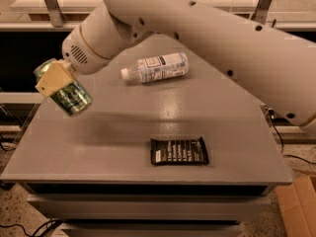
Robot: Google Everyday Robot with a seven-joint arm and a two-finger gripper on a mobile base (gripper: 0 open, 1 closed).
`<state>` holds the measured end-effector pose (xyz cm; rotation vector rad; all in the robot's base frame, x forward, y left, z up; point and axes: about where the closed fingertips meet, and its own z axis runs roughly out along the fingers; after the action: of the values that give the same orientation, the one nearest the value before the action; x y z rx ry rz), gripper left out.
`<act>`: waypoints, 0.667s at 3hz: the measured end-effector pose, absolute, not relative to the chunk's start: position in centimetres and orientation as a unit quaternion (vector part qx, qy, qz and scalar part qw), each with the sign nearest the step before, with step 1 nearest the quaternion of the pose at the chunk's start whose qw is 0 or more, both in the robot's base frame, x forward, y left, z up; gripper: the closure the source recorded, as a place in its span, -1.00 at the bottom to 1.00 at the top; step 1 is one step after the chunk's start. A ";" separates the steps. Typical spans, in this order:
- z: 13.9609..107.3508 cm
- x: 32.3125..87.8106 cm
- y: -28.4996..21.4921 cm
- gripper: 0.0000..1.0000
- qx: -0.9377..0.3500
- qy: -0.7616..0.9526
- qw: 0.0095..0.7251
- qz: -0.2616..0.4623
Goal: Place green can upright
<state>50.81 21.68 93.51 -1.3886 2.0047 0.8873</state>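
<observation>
The gripper sits at the far left of the scene, at the end of the thick white arm that sweeps in from the upper right, and it is clamped around the green can. One tan finger pad lies across the can's near side; the opposite finger is hidden behind the can. The can is held tilted, not upright, with its upper end towards the upper left and its lower end pointing down and to the right, over the left edge of the grey counter. A soft shadow falls on the counter just below and to the right of the gripper. Well to the right of the gripper and slightly farther back, a clear plastic bottle with a white label lies on its side, cap pointing towards the gripper. Below and to the right of the gripper, nearer the counter's front edge, a flat black packet lies on the surface, apart from the bottle.
</observation>
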 end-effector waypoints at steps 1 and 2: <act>92.2 50.4 22.1 1.00 -0.538 0.697 0.288 0.377; 91.3 50.3 22.2 1.00 -0.551 0.647 0.314 0.422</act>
<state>50.27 22.24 91.32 -1.4536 1.7059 1.1136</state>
